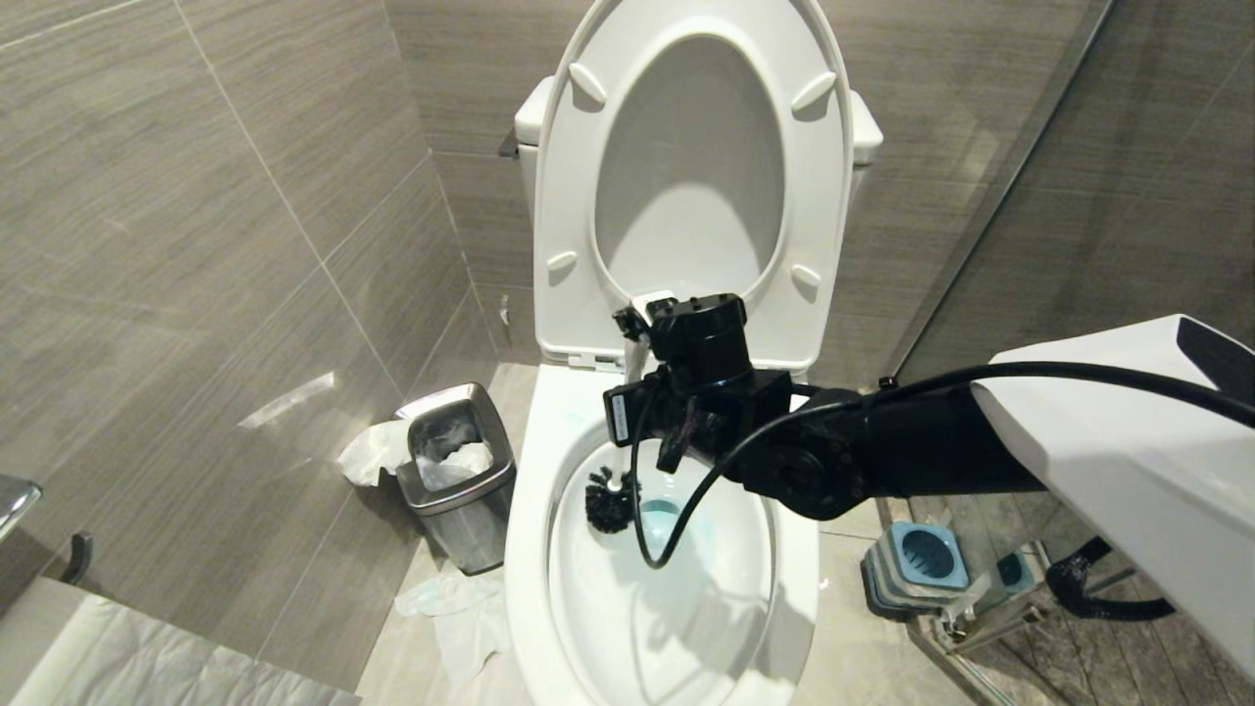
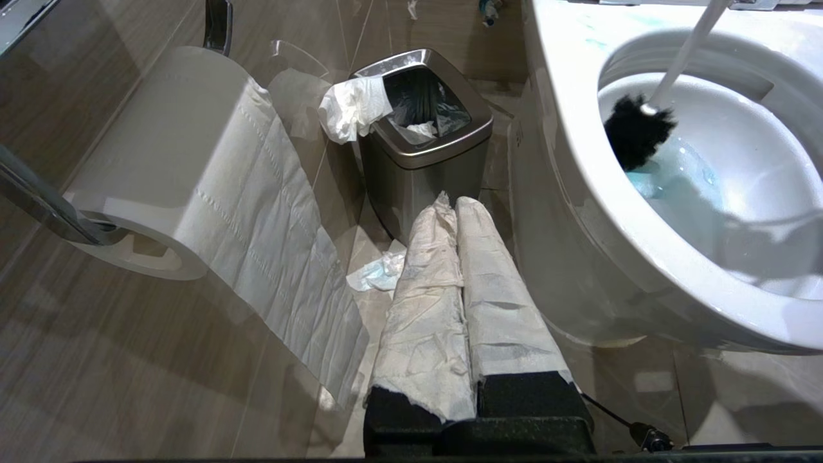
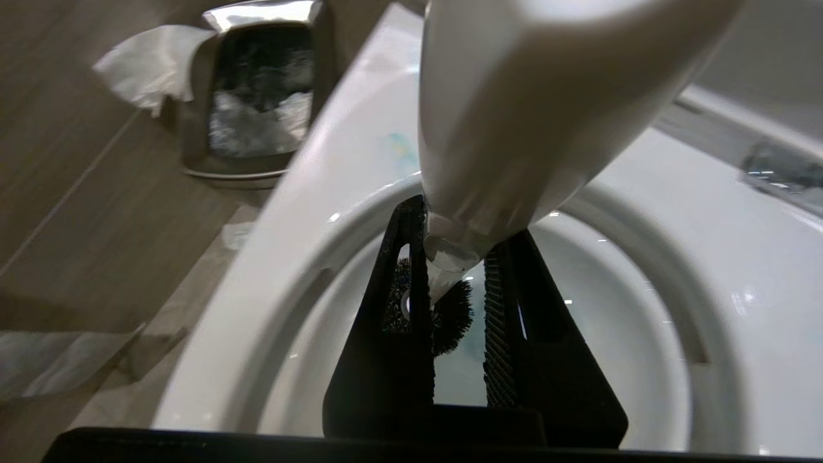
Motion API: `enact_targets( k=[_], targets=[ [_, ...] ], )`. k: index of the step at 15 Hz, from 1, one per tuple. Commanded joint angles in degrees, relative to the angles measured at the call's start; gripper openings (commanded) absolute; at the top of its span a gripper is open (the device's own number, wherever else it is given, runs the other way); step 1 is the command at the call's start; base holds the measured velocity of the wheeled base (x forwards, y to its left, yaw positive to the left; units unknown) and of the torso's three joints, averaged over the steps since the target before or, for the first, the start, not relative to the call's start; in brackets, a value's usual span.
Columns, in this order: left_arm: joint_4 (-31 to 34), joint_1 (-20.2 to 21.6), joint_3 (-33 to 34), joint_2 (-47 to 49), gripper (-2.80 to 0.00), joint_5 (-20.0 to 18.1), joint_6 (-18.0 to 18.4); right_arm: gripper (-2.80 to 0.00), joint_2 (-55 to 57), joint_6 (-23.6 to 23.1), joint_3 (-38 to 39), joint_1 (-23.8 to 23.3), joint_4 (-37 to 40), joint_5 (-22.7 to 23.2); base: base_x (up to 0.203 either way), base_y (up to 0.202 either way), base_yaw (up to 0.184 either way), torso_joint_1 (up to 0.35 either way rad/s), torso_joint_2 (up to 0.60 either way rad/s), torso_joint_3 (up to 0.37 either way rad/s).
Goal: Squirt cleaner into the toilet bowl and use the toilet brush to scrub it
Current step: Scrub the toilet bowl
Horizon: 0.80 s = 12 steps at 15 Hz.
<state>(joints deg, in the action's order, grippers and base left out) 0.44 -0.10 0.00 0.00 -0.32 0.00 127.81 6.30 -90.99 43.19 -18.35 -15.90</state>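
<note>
Black bristles of the toilet brush sit low against the left inner wall of the toilet bowl, just above a pool of pale blue water. Its slim white handle rises toward the far side of the bowl into the right gripper, whose jaws are clamped on the stick, as the right wrist view shows; in the head view that arm reaches in from the right and hangs over the far half of the basin. Seat and lid stand raised against the tank. The left gripper, its fingers wrapped in white paper and pressed together on nothing, sits low at the near left of the toilet. A steel bin with tissue hanging over its rim stands on the floor to the left of the bowl, a toilet paper roll hangs near left, and a blue-and-grey holder sits to the right.
</note>
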Motion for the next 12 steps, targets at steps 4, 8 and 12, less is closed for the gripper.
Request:
enact_targets(
  k=[4, 8, 12],
  targets=[
    [0.0, 0.01, 0.09, 0.0, -2.8, -0.04, 0.0, -2.8, -5.02, 0.33, 8.76, 4.35, -0.06, -0.97, 0.0, 0.0, 0.0, 0.0, 0.0, 0.0],
    [0.0, 0.01, 0.09, 0.0, -2.8, 0.03, 0.0, -2.8, -13.74, 0.34, 21.56, 4.62, -0.19, -1.05, 0.0, 0.0, 0.0, 0.0, 0.0, 0.0],
    [0.0, 0.01, 0.09, 0.0, -2.8, -0.04, 0.0, -2.8, -18.61, 0.33, 26.58, 2.34, -0.2, -1.07, 0.0, 0.0, 0.0, 0.0, 0.0, 0.0]
  ],
)
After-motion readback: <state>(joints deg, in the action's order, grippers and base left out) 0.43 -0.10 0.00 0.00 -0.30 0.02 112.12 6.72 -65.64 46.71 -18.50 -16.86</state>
